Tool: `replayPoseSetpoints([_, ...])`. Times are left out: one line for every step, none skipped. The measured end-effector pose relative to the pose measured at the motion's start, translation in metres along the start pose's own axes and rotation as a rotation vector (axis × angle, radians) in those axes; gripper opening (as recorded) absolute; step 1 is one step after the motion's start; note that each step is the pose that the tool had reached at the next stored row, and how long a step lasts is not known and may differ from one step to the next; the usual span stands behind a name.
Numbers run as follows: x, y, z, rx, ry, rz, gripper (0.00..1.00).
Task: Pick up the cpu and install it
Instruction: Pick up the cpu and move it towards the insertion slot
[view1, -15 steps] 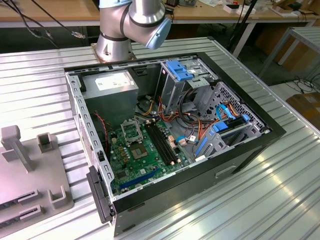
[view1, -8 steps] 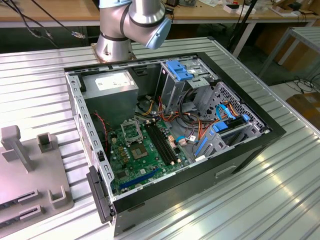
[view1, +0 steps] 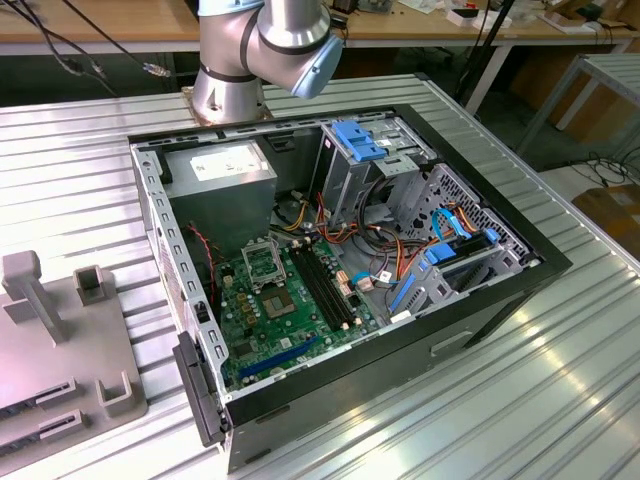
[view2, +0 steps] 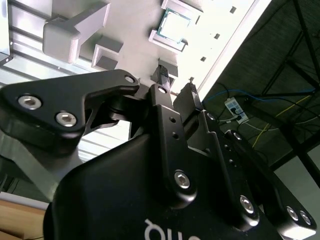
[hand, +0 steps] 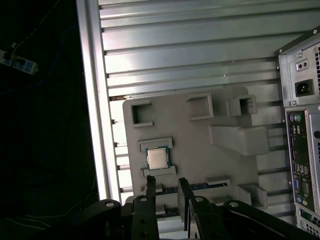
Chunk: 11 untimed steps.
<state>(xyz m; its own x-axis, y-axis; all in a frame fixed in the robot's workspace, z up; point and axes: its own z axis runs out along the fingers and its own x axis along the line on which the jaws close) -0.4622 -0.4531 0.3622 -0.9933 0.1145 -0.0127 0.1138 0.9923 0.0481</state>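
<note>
The cpu (hand: 156, 158) (view2: 173, 25) is a small square chip with a pale silver face. It lies flat in a holder between two raised lips on the grey fixture plate (hand: 195, 145). In both wrist views my gripper (hand: 166, 186) (view2: 176, 82) hovers above the plate, a short way off the chip. Its two black fingers (hand: 149, 184) stand apart, open, with nothing between them. In the exterior view the square socket (view1: 262, 267) with its silver frame sits on the green motherboard inside the opened computer case (view1: 350, 250).
The case lies on a slatted metal table (view1: 560, 380), with drive bays, cables and a power supply (view1: 225, 175) inside. The fixture plate (view1: 60, 340) carries raised grey blocks. The case's rear panel (hand: 300, 150) borders the plate. The arm's base (view1: 235, 70) stands behind the case.
</note>
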Motion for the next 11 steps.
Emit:
replayPoseSetpoints([0.0000, 0.0000, 0.0000, 0.0000, 0.0000, 0.000, 0.32])
replayPoseSetpoints([0.0000, -0.0001, -0.0001, 0.0002, 0.0002, 0.000, 0.32])
replayPoseSetpoints([-0.0001, -0.0002, -0.0001, 0.0027, -0.0001, -0.001, 0.32])
replayPoseSetpoints([-0.0001, -0.0002, -0.0001, 0.0102, 0.0001, -0.010, 0.33])
replayPoseSetpoints([-0.0002, -0.0003, 0.0004, 0.0142, 0.0009, -0.035, 0.39])
replayPoseSetpoints([-0.0002, -0.0004, 0.0009, 0.0152, 0.0022, -0.052, 0.45])
replayPoseSetpoints([-0.0001, -0.0003, 0.0017, 0.0159, 0.0041, -0.075, 0.51])
replayPoseSetpoints([0.0000, -0.0003, 0.0027, 0.0158, 0.0051, -0.093, 0.57])
replayPoseSetpoints([0.0005, -0.0002, 0.0050, 0.0157, 0.0055, -0.103, 0.57])
replayPoseSetpoints([0.0007, -0.0002, 0.0065, 0.0157, 0.0056, -0.104, 0.63])
replayPoseSetpoints([0.0010, -0.0003, 0.0084, 0.0156, 0.0055, -0.104, 0.69])
